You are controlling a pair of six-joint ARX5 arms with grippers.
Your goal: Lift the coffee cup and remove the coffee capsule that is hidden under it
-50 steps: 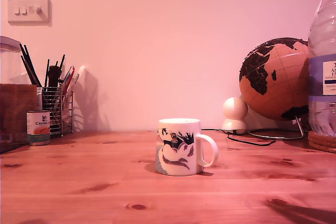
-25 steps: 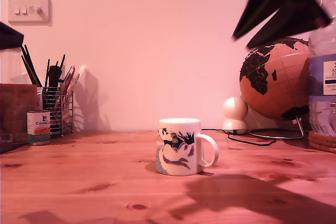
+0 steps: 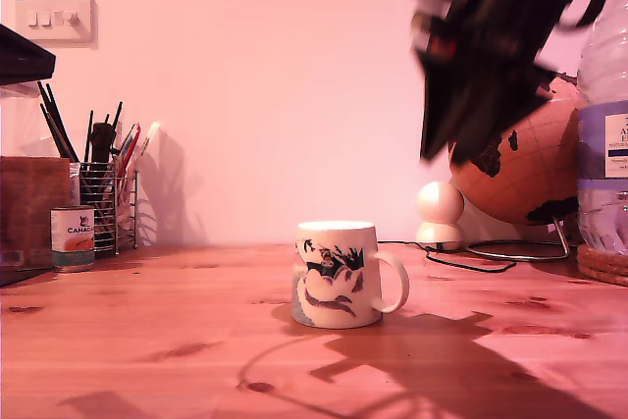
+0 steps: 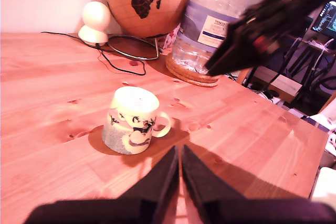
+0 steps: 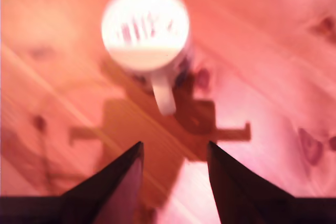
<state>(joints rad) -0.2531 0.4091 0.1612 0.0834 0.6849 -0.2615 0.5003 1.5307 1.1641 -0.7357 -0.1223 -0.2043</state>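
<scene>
The coffee cup (image 3: 338,275) stands on the wooden table (image 3: 177,321), near the middle of the exterior view, its loop handle pointing toward the exterior view's right. It is a white mug with a dark blue-black print on its side, and from above its flat white top (image 5: 145,26) shows, so it appears to sit mouth down. Nothing touches it. The coffee capsule is not visible in any view.

My second gripper (image 5: 173,182) hangs above the cup, looking down on it, with its jaws spread wide and nothing between them; the handle (image 5: 164,95) points toward the gap. In the exterior view this arm (image 3: 491,46) appears as a blurred dark mass high at the exterior view's right, casting a shadow over the table beside the cup.

My first gripper (image 4: 179,174) is near the cup but apart from it, its jaws closed to a thin slit and holding nothing.

Behind the cup stand a globe (image 3: 525,164), a small white round object (image 3: 439,213) and a large water bottle (image 3: 603,134) on a cork coaster (image 4: 191,74). At the exterior view's left are a wire pen holder (image 3: 106,203) and a small printed tin can (image 3: 73,237).
</scene>
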